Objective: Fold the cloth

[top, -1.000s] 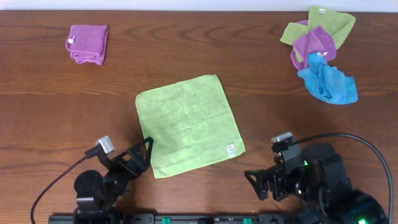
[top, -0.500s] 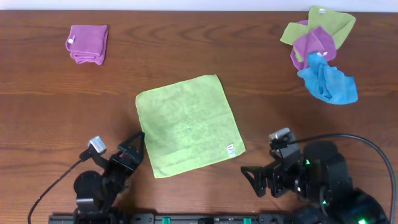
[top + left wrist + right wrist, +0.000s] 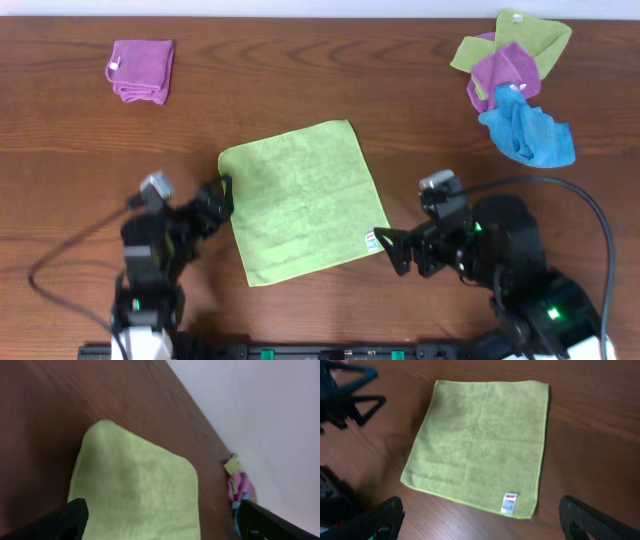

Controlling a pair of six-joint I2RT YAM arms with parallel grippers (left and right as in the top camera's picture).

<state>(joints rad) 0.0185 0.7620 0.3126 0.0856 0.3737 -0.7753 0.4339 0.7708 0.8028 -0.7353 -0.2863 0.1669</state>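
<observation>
The lime-green cloth [image 3: 302, 200] lies flat and unfolded on the table, its white tag [image 3: 371, 239] at the near right corner. It also shows in the right wrist view [image 3: 482, 440] and in the left wrist view [image 3: 137, 487]. My left gripper [image 3: 222, 193] is open at the cloth's left edge, well above the table. My right gripper [image 3: 391, 250] is open just right of the tagged corner. Neither holds anything.
A folded purple cloth [image 3: 141, 70] lies at the far left. A bunched pile of green, purple and blue cloths [image 3: 515, 85] lies at the far right. The table's back edge meets a white wall [image 3: 260, 410].
Both arms have moved forward from the near edge. The left gripper has come up to the cloth's left edge, the right gripper up to the tagged corner. The cloth has not moved.
</observation>
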